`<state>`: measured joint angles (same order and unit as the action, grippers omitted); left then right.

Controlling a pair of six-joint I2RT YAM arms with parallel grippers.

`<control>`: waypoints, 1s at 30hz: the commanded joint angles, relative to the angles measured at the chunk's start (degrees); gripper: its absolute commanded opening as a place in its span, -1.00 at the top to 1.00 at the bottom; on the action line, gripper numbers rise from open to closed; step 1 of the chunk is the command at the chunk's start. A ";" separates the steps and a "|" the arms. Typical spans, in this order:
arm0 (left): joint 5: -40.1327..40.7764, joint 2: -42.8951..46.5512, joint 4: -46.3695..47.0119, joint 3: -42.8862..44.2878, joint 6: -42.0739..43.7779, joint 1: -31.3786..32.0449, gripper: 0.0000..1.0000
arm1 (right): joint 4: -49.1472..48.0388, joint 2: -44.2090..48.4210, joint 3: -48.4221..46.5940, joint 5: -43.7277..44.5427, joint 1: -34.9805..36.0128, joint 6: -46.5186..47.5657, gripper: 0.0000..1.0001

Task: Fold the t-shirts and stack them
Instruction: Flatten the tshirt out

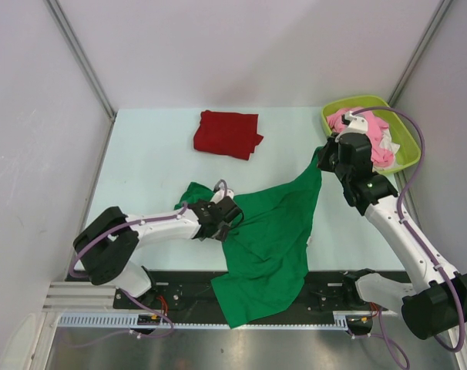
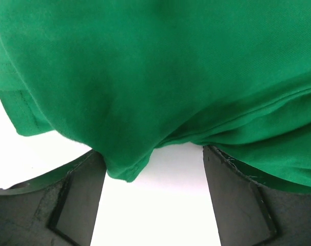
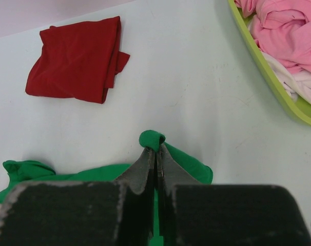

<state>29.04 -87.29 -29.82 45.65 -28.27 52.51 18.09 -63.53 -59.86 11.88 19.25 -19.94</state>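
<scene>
The green t-shirt (image 1: 272,239) lies crumpled across the table's middle, its lower part hanging over the near edge. My right gripper (image 3: 155,149) is shut on a pinch of its upper right corner (image 3: 153,138), held up near the bin. My left gripper (image 1: 224,214) sits low at the shirt's left side with its jaws open. Green cloth (image 2: 160,77) drapes just above and between its fingers (image 2: 237,200), and it is not clamped. The dark red t-shirt (image 1: 227,132) lies folded at the back of the table, also in the right wrist view (image 3: 78,59).
A lime green bin (image 1: 403,135) at the back right holds a pink garment (image 3: 284,31) and a white cloth (image 3: 299,82). The enclosure's walls close in on both sides. The arms' base rail (image 1: 179,297) runs along the near edge.
</scene>
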 commanded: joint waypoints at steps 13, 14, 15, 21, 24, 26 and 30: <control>-8.63 1.06 6.35 -4.78 -0.91 -7.16 -0.19 | -3.23 -0.02 1.14 -0.45 -0.35 -0.88 1.00; -8.91 1.59 6.53 -5.13 -1.26 -7.25 -0.15 | -3.23 -0.19 1.14 -0.89 -0.35 -0.97 1.00; -9.17 2.03 6.36 -5.57 -1.43 -7.42 -0.11 | -3.32 -0.28 1.06 -0.89 -0.35 -1.06 1.00; -10.75 6.07 4.60 -7.50 -3.80 -7.60 0.04 | -3.76 -0.54 1.14 -1.24 -0.35 -1.06 1.00; -11.46 8.18 4.07 -8.82 -5.48 -7.60 0.10 | -3.50 -0.63 1.14 -1.51 -0.35 -1.41 1.00; -11.37 9.15 3.81 -9.43 -6.35 -7.60 0.11 | -3.50 -0.72 1.14 -1.68 -0.26 -1.59 1.00; -11.46 8.63 4.60 -10.58 -6.53 -7.69 0.21 | -3.32 -0.46 1.14 -1.68 0.00 -1.76 1.00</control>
<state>18.72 -78.78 -23.42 36.77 -33.04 45.17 17.19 -64.20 -58.67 10.63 19.16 -21.02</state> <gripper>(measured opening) 0.427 0.010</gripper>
